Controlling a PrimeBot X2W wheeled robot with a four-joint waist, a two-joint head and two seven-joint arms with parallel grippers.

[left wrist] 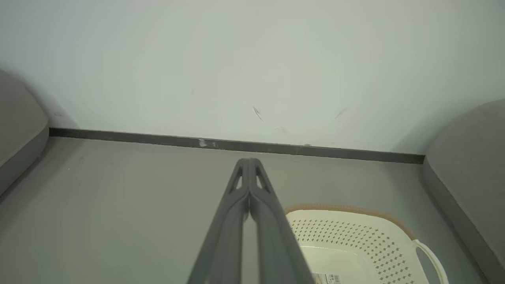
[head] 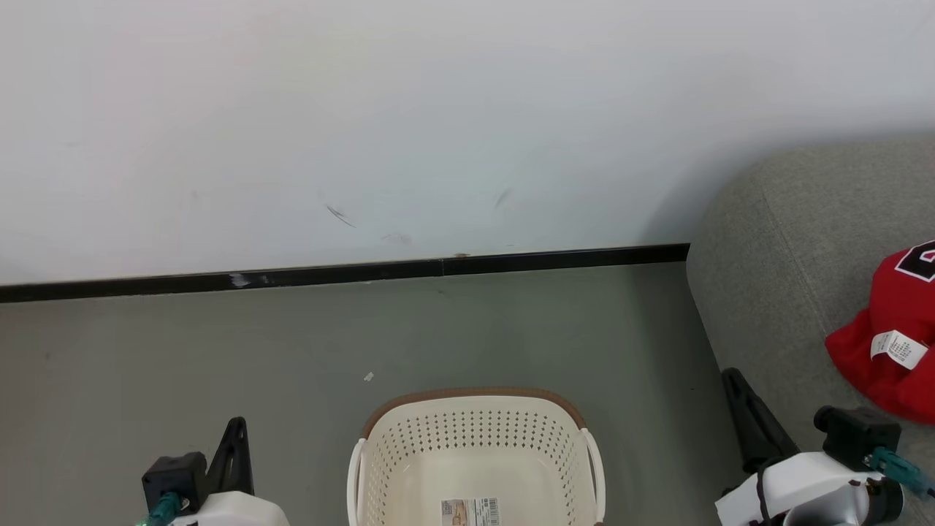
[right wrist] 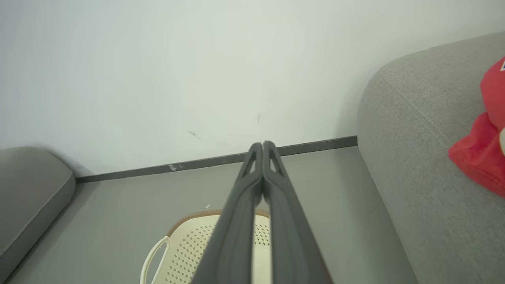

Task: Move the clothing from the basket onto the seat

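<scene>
**Clothing [head: 902, 307] is on the seat, both grippers pinched shut**

The clothing is a bright red bundle lying on top of the seat [head: 774, 277], the big grey sofa at the right edge of the head view. We can see a white tag [head: 898, 348] sticking out of the fabric. There's also a bit of a black, white-edged mark at the top, cut off by the frame, so we can't read it.

The basket [head: 475, 438] sits on the grey floor [head: 219, 351], left of the sofa and well apart from the red bundle. We're looking down into its perforated cream walls and brown rim band, with a printed label [head: 471, 511] on the bottom.

The left gripper [left wrist: 249, 161] has its two dark fingers pressed together with nothing between them, up in the air to the left of the basket. Same deal with the right gripper [right wrist: 262, 144]: fingers together, holding nothing, sitting between the basket and the sofa's edge.

Behind it all there's a white wall [head: 438, 109] with a few scuffs and a dark baseboard [head: 329, 274]. In the wrist views we also spot another grey cushion [right wrist: 31, 185] off on the far side.
</scene>
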